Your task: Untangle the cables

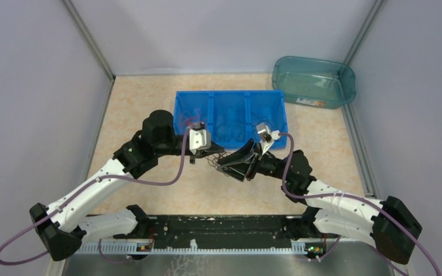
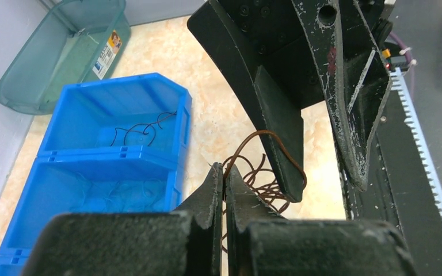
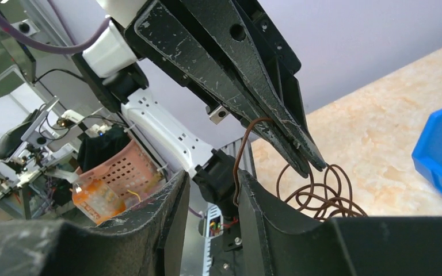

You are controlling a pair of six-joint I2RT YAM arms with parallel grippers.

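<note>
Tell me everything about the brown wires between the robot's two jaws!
The brown cables are thin, smooth-looking, bendy wires curled into a loose bunch of loops. They sit between the two arms, on the near side of the blue bin. The left gripper has its jaws shut on one strand, which arches upward. The same strand runs into the open jaws of the right gripper. The bunch hangs in the air.
</note>
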